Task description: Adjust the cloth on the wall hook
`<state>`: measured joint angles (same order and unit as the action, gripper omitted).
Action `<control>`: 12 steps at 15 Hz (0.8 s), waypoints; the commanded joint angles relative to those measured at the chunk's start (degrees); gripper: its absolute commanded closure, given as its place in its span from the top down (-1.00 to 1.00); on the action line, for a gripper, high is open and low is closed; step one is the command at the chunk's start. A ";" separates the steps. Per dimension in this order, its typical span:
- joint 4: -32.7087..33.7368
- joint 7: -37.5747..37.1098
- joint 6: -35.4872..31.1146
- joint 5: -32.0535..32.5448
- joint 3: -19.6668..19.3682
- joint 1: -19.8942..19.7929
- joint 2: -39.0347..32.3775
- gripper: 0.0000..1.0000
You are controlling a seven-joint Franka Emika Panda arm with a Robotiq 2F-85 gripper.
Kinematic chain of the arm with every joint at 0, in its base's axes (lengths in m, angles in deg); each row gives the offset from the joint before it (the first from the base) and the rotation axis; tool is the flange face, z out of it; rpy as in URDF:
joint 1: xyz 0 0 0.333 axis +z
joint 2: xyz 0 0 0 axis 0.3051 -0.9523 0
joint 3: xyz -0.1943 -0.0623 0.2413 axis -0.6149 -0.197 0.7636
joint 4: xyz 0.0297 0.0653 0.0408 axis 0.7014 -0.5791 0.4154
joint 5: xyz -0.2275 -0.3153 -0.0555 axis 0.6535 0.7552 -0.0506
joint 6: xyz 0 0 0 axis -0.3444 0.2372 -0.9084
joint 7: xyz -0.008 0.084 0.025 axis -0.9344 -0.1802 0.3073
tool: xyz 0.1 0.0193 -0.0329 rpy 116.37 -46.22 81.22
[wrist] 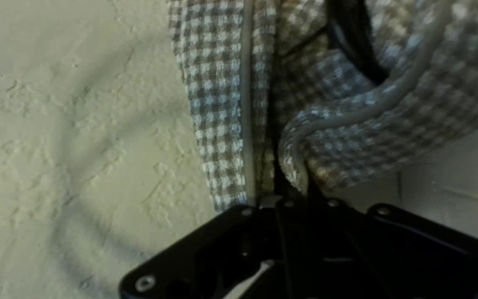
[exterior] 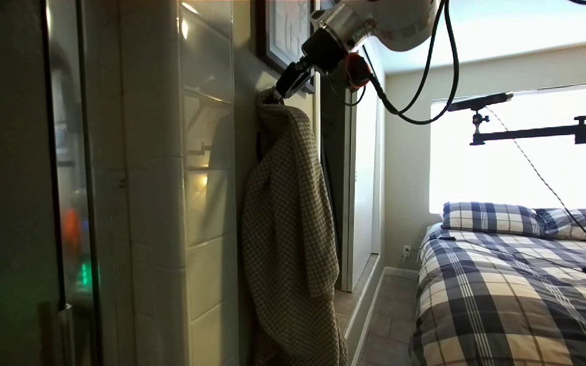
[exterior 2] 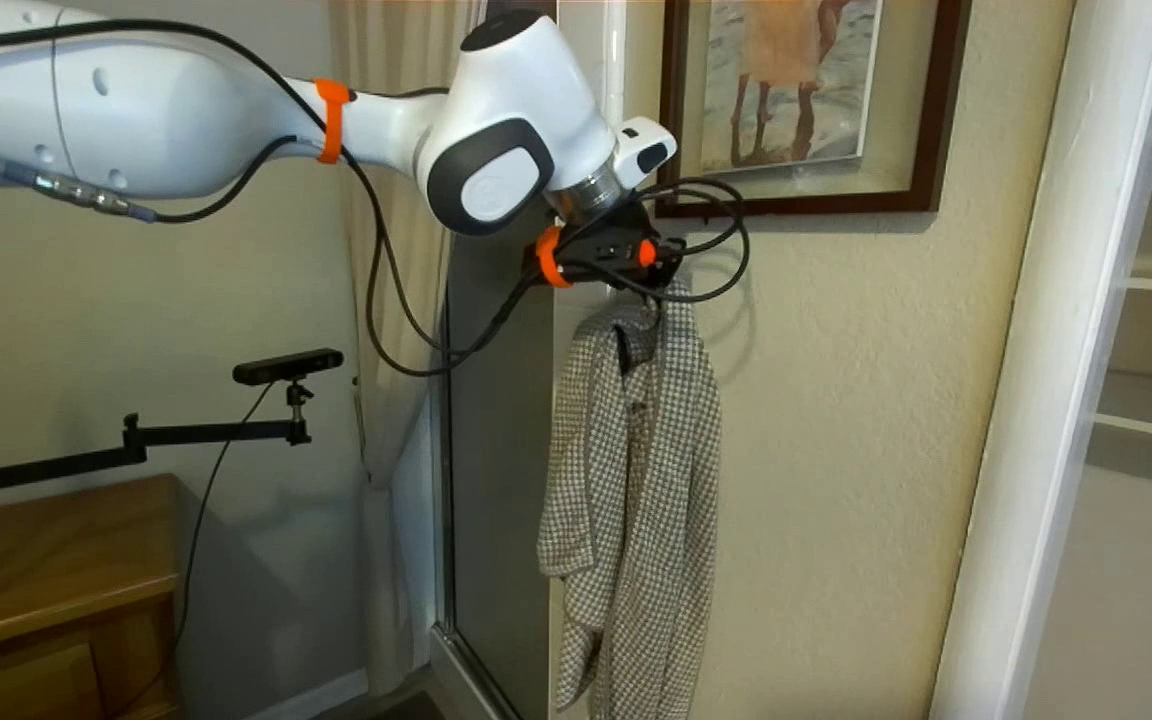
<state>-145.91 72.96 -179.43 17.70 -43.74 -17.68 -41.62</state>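
Observation:
The long grey-beige checked cloth [exterior: 290, 218] hangs in folds along the wall in both exterior views [exterior 2: 661, 480]. My gripper [exterior: 276, 97] is at the cloth's top edge, below the picture frame; it also shows in an exterior view [exterior 2: 664, 285], partly behind cables. In the wrist view the gripper's fingers [wrist: 286, 201] are closed together on the hemmed edge of the cloth [wrist: 218, 104]. The dark wall hook [wrist: 357, 45] shows in the wrist view among the folds, apart from the fingertips. A small dark part of the hook [exterior 2: 624, 352] shows between folds. Whether cloth loops over it is unclear.
A framed picture [exterior 2: 806, 195] hangs on the wall just above the gripper. White tiles [exterior: 209, 213] and a shower door [exterior 2: 501, 480] stand beside the cloth. A door frame [exterior 2: 1046, 360] is further along the wall. A bed [exterior: 517, 284] and a camera arm [exterior: 527, 133] stand behind.

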 commanded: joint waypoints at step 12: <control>-1.07 -19.22 5.48 -0.80 4.18 0.24 -0.58 -0.97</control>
<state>-146.35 56.81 -175.04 16.65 -40.28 -17.50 -42.18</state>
